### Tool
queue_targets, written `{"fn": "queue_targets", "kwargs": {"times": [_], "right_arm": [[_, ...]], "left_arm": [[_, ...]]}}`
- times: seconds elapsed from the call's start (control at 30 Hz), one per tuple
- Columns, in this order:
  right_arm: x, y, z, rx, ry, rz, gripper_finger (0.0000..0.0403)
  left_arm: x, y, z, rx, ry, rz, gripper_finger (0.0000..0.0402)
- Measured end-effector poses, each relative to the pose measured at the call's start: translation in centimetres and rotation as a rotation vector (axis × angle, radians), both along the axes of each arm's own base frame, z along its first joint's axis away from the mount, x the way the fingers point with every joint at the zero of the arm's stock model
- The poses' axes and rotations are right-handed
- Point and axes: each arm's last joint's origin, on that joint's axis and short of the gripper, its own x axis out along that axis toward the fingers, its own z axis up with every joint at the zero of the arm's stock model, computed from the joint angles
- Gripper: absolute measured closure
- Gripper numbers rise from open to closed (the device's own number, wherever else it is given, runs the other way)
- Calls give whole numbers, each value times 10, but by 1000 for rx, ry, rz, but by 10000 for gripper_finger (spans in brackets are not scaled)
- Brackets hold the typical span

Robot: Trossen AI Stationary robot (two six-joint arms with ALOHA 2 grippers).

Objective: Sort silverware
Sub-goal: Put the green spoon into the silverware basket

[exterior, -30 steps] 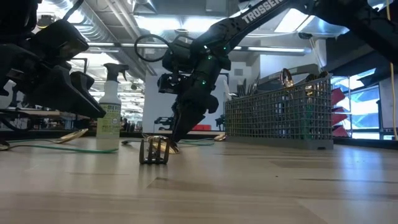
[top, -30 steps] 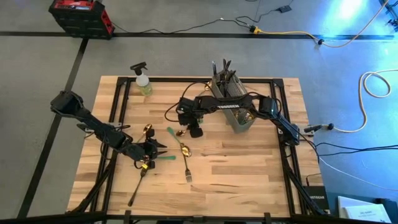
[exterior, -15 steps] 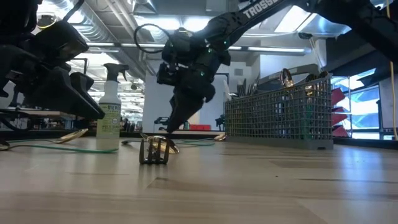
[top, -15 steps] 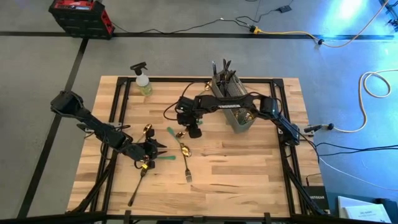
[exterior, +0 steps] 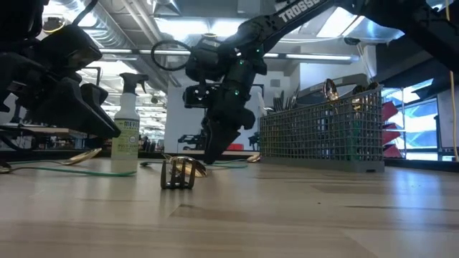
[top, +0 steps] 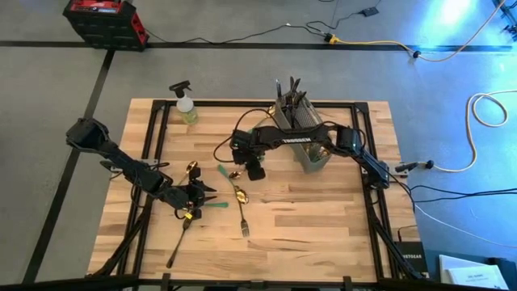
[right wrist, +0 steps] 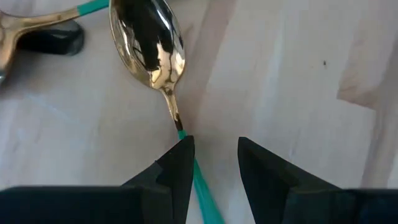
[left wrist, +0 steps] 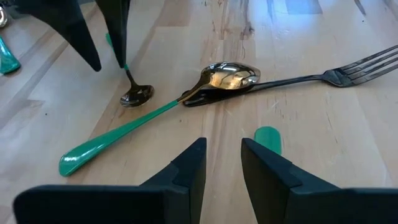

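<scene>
No lower than a moment ago, the right gripper (right wrist: 211, 165) stands slightly parted astride a green-handled spoon (right wrist: 152, 53) mid-tabletop, gripping nothing.

Overhead and table-level views share the caddy (top: 303, 137); wrist cameras seemingly close.

In the right wrist view we lose the green handle (right wrist: 202, 180) of the gold spoon (right wrist: 149, 43) beneath the right gripper (right wrist: 214, 165). The fork (left wrist: 348, 68) runs off the left wrist picture's edge. The caddy's (top: 303, 129) contents are too small to sort.
</scene>
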Motion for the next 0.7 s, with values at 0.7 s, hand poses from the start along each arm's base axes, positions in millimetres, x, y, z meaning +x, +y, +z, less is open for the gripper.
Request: {"fn": "queue_targets", "kwargs": {"times": [0.7], "right_arm": [[15,11,41,1,-68,-23,292]], "left_arm": [[0,0,0,2,5,1,316]]}}
